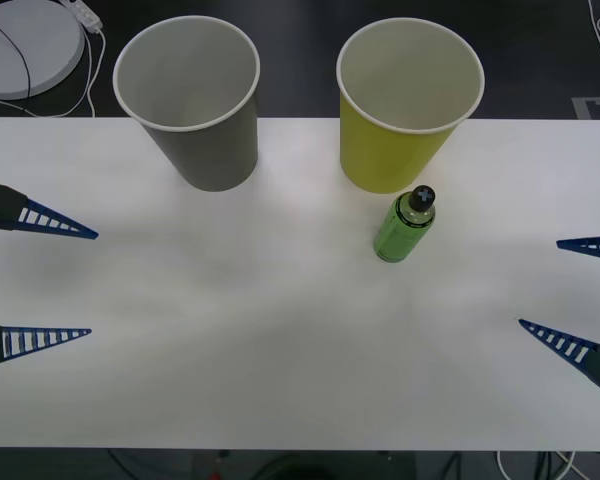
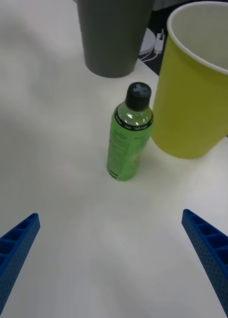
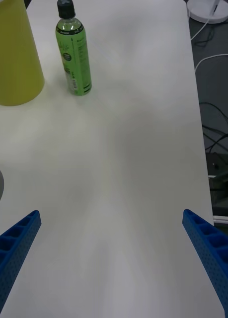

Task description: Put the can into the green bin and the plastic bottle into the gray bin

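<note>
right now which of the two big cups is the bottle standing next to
The green bin, the yellow-green cup on the robot's right. The plastic bottle stands upright just in front of it; the gray bin sits well off to the left.

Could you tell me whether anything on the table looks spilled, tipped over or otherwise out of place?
Nothing stands out. The plastic bottle stands upright with its cap on, close in front of the green bin. The gray bin is upright too. The white table shows no spill.

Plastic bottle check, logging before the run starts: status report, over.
Left end effector and right end effector open, at table edges. Plastic bottle upright, just in front of green bin. Gray bin stands apart. Nothing blocking.
</note>
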